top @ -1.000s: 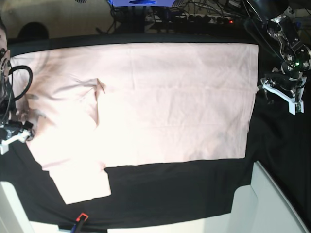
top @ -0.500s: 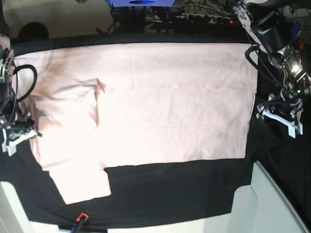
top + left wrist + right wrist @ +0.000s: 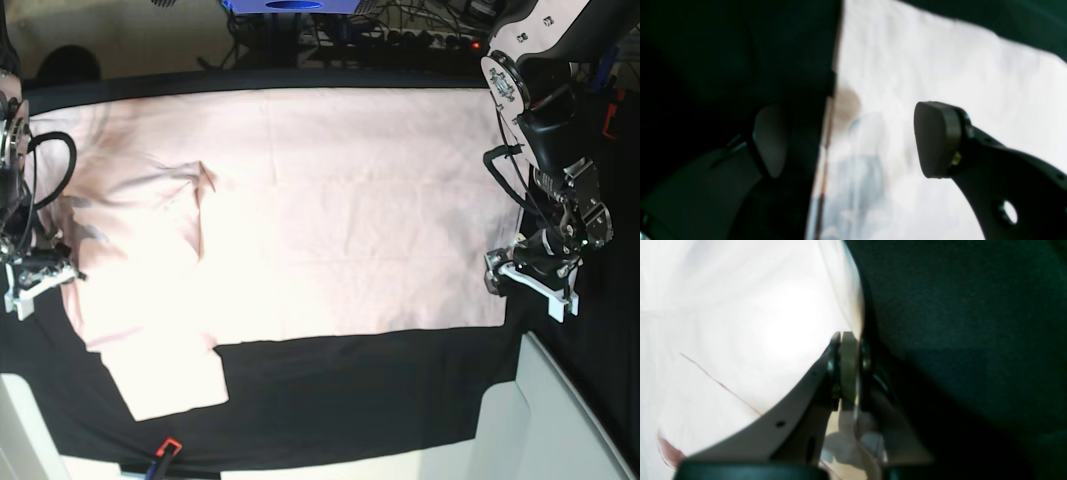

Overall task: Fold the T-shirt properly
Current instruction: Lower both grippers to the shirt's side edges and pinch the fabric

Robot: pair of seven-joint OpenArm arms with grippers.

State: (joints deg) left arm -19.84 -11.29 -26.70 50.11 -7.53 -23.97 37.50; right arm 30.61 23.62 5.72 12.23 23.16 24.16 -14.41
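The pale pink T-shirt (image 3: 350, 210) lies spread flat, plain side up, on the black table cloth (image 3: 350, 390). One sleeve (image 3: 170, 375) sticks out toward the front left. My left gripper (image 3: 525, 280) is open at the shirt's lower right corner. In the left wrist view the left gripper (image 3: 853, 140) straddles the shirt (image 3: 940, 66) edge, one pad over the cloth, one over fabric. My right gripper (image 3: 45, 275) sits at the shirt's left edge. The right wrist view shows the right gripper (image 3: 848, 366) shut, with the shirt (image 3: 740, 306) edge running into the jaws.
A white bin (image 3: 560, 420) stands at the front right corner and a white surface (image 3: 20, 420) at the front left. A red and black tool (image 3: 165, 450) lies at the front edge. Cables (image 3: 400, 35) run behind the table.
My left gripper has moved forward along the shirt's right edge to its lower corner and opened wider. My right gripper has shut at the shirt's left edge.
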